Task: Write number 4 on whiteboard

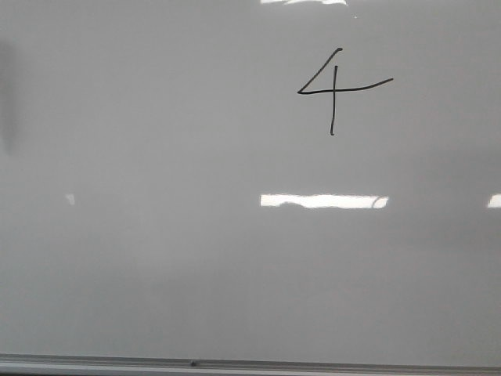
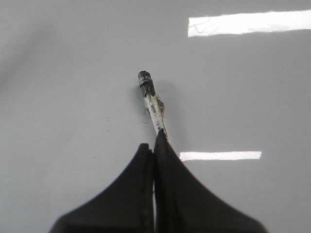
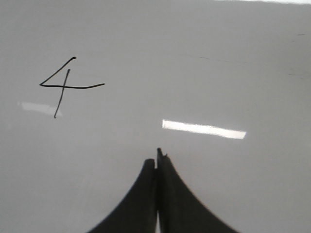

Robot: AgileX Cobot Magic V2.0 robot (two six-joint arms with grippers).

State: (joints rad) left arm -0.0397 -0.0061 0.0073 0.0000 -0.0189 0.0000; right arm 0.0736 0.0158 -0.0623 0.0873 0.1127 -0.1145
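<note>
I see a thin black open-top number 4 drawn upright on the upper right of the glossy pale whiteboard, its crossbar long.

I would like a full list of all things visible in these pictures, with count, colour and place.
whiteboard: one, pale grey-white, glossy, fills all views
4: one, black, thin strokes, upper right of the board in the front view
rail: one, silver, along the board's lower edge
reflections: several, bright white, scattered on the board
marker: one, clear barrel with black end, held in the left fingers
left fingers: black, closed on the marker
right fingers: black, closed, apparently empty
</note>
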